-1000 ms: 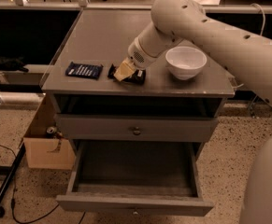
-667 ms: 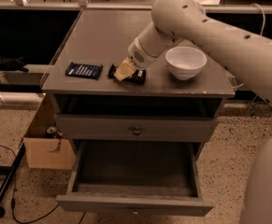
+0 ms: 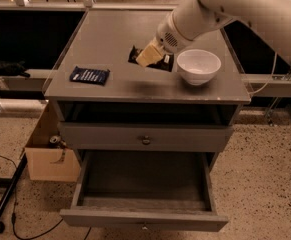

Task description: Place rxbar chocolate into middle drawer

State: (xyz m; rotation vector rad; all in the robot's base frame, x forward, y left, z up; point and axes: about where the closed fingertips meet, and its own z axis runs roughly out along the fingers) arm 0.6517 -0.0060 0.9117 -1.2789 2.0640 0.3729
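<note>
Rxbar chocolate held above counter, near back centre, mostly hidden under tool; dark wrapper edges show on both sides. Tool tilted, down at bar; clamped on it. White bowl just right of tool. Blue bar well apart, left. Middle drawer pulled out below.

**Matt grey wood under a smooth white shell**

The cabinet top and the middle drawer look like grey painted wood, matt and slightly worn. The gripper, cream and dull, is at the rxbar chocolate toward the far side of the top; the bar's wrapper is a dark film. The arm has a smooth white plastic-like shell. To its right, the white bowl looks glossy. The box on the left is plain brown cardboard. The floor is speckled and stone-like.
</note>
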